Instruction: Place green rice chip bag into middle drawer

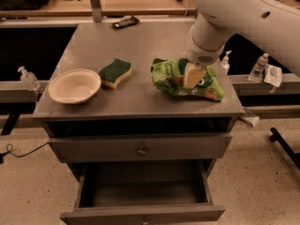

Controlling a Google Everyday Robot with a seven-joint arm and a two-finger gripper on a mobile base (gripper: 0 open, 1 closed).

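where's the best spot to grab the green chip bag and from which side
Probably best to take the green rice chip bag at its puffed, crinkled middle, coming straight down from above. It lies flat on the cabinet top, so its edges sit too low to pinch from the side. The gripper is over the bag, right of its centre.

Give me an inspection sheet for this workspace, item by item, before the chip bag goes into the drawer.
Surface: grey cabinet top, carrying four things.
Job's things: green rice chip bag lies on the top's right side; middle drawer pulled open, nothing seen inside.
Clutter: bowl, sponge, dark remote-like object at the back edge.
Grippers: gripper is down on the bag's right half.
Cables: cable on the floor, left.
Surroundings: upper drawer shut; pump bottle left, water bottle right.
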